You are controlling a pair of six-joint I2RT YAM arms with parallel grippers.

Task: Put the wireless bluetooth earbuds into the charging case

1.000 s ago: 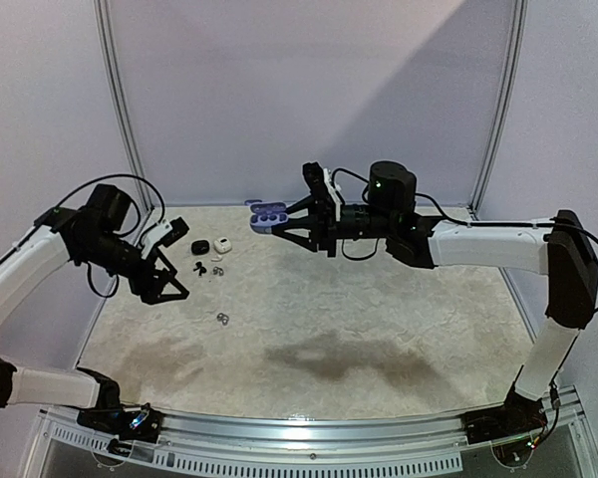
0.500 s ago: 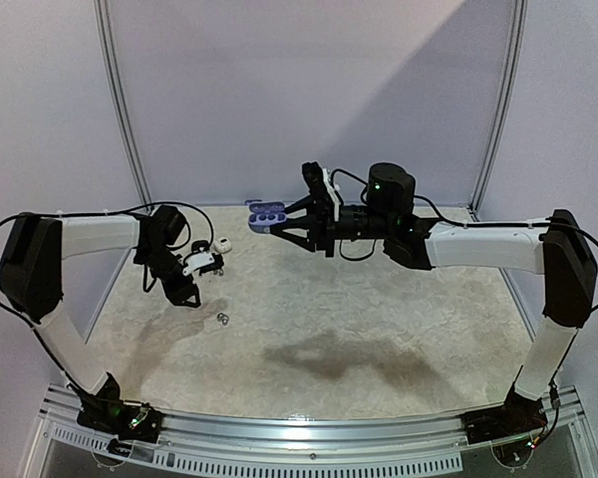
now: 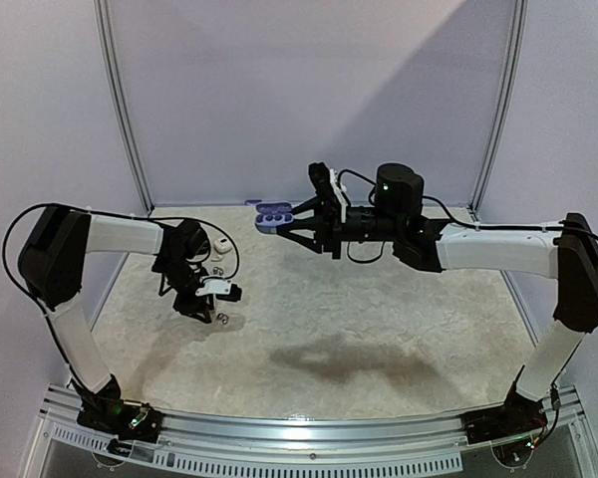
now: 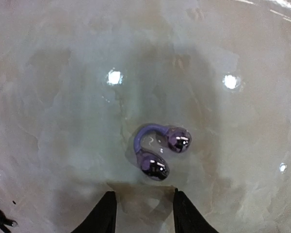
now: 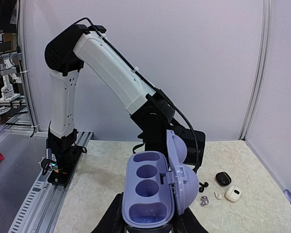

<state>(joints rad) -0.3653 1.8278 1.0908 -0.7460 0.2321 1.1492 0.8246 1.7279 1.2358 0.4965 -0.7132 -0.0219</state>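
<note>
The left claw (image 4: 143, 216) has swung in, narrowed but empty, with the purple clip earbud (image 4: 157, 150) just ahead of its tips: pickup looks imminent. The right claw (image 5: 148, 224) pinches the open lilac charging case (image 5: 148, 194).

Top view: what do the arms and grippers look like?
White tubular links, black joints and black looping cables on the left arm and right arm. A green light on the right arm. Black tapered fingers on the left gripper and right gripper.

Left gripper (image 4: 144, 196) cut off at the left wrist frame's bottom edge; black speck (image 4: 0, 219) lower left, perhaps an earbud, too small to tell; purple case (image 5: 153, 194) mostly hides right gripper (image 5: 148, 222).
</note>
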